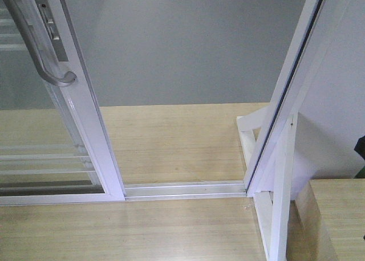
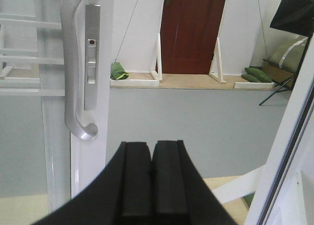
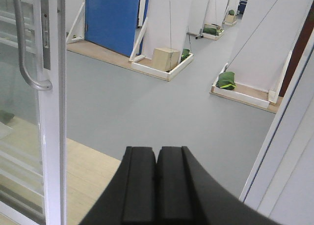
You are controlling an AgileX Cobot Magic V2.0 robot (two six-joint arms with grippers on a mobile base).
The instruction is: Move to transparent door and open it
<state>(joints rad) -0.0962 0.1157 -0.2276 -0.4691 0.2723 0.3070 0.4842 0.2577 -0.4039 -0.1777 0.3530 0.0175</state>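
Note:
The transparent door stands at the left, clear glass with thin white bars in a glossy white frame. Its curved grey handle is on the stile nearest the opening. A wide gap lies between that stile and the white jamb on the right. In the left wrist view the handle is up and to the left of my left gripper, which is shut on nothing and apart from it. My right gripper is also shut and empty, with the handle far to its left. Neither gripper shows in the front view.
A metal floor track crosses the threshold with wood flooring on both sides and a grey floor farther back. White bracing and a wooden box stand at the right. Farther off are a cardboard box, green bags and white partitions.

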